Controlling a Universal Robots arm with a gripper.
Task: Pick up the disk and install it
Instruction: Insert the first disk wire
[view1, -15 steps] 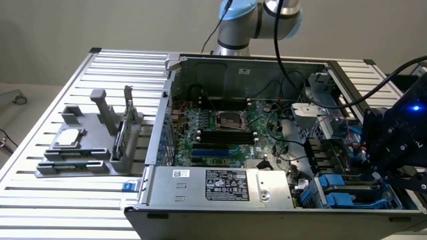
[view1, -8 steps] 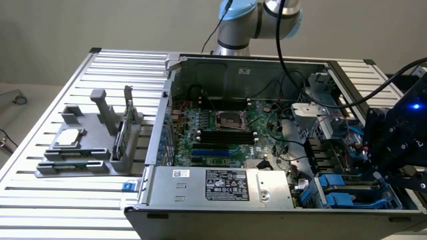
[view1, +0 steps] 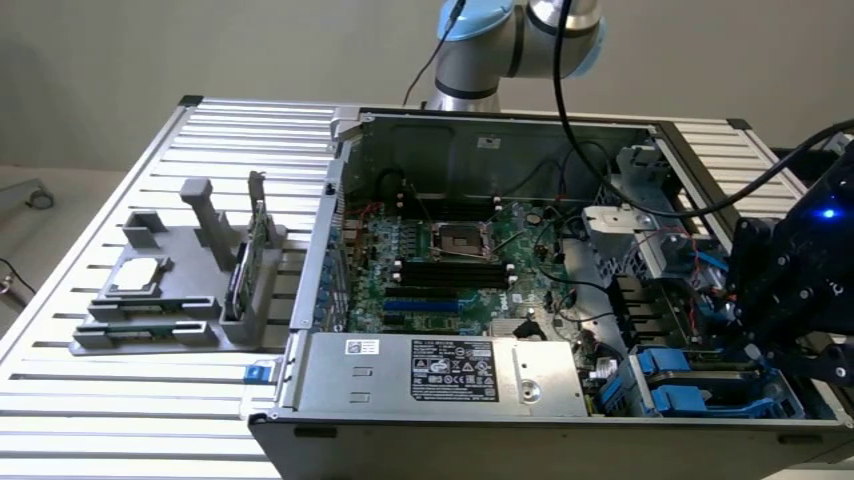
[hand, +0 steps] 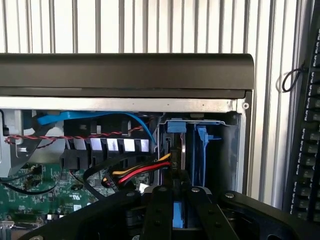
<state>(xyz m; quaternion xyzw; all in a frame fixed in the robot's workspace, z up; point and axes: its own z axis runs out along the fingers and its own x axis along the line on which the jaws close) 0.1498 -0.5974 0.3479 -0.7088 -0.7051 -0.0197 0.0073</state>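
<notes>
The drive bay (hand: 216, 150) is hemmed in by the case wall (hand: 246, 150) and a cable bundle (hand: 137, 173). Its slot is filled by the disk (hand: 179, 212) gripped in the tool (hand: 178, 194). Bare surface (hand: 270, 125) is left outside that wall.

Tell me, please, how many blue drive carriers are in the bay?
2: one on the disk in the gripper, one carrier beside it, nearer the case wall. More may be hidden.

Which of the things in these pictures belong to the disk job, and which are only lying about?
For the job:
- the disk, held edge-on in the gripper
- the drive bay of the computer case

Lying about:
- the gray holder on the table
- the square chip and the thin card kept in it
</notes>
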